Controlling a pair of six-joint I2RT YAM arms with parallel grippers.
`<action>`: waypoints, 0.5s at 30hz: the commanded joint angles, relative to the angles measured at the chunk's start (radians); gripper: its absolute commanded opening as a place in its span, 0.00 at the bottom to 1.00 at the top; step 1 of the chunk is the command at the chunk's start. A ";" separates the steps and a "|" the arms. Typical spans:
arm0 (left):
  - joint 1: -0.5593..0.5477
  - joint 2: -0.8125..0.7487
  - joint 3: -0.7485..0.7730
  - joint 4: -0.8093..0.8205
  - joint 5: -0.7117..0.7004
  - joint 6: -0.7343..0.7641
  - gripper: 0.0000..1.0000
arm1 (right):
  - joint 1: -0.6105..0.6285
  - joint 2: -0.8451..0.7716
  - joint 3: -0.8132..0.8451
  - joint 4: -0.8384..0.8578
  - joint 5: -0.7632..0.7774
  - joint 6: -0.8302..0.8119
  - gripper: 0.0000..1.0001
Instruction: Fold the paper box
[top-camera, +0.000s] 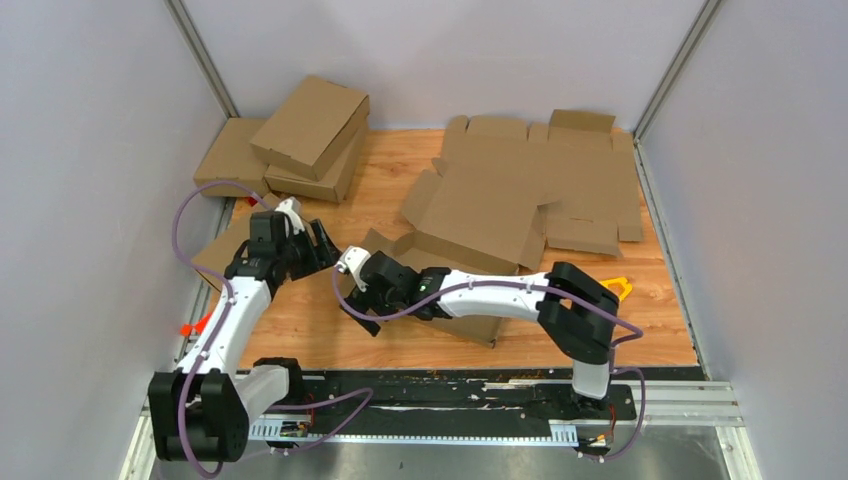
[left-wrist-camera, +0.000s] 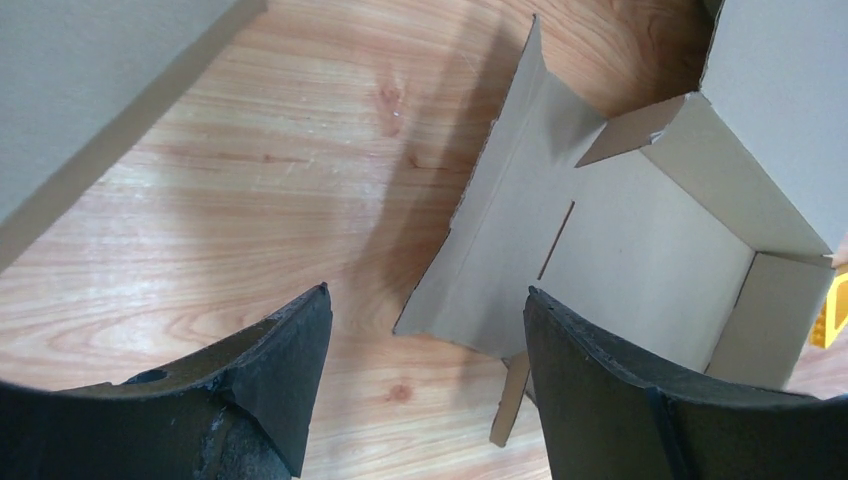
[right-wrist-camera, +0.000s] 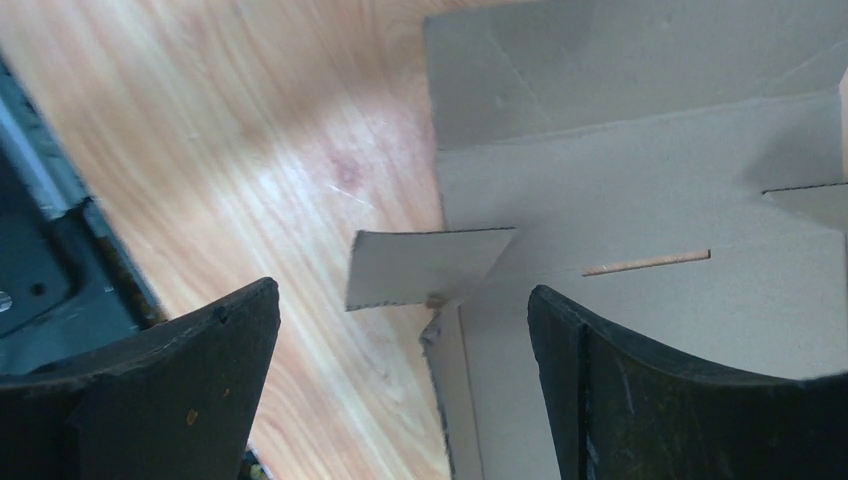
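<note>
Since left hand (left-wrist-camera: 427, 292) and right hand (right-wrist-camera: 403, 290) both stand wide open, holding nothing, a grip comes first. Box (top-camera: 445, 250) sits mid-surface (top-camera: 400, 345), long axis left-right. Its loose left-end tab (right-wrist-camera: 425, 265) lies straight ahead of right hand, likely the nearer one. Left hand is just left of it.

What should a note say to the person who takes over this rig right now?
Left pincer: open, holds nothing, beside the paper box.
Right pincer: open, holds nothing, above a small tab of the box.
Box: middle of the wooden table, partly folded.
Done: the far walls stand upright.
To do: one side panel is not yet upright; probably raise it, tuck the tabs, close the lid.
</note>
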 joint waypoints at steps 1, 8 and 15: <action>0.004 0.005 -0.076 0.195 0.062 -0.085 0.77 | -0.018 0.076 0.091 -0.077 0.089 0.018 0.93; 0.004 0.067 -0.191 0.411 0.078 -0.125 0.71 | -0.145 0.055 0.027 0.003 -0.128 0.136 0.76; 0.004 0.129 -0.210 0.532 0.096 -0.109 0.70 | -0.226 0.058 -0.021 0.068 -0.288 0.228 0.74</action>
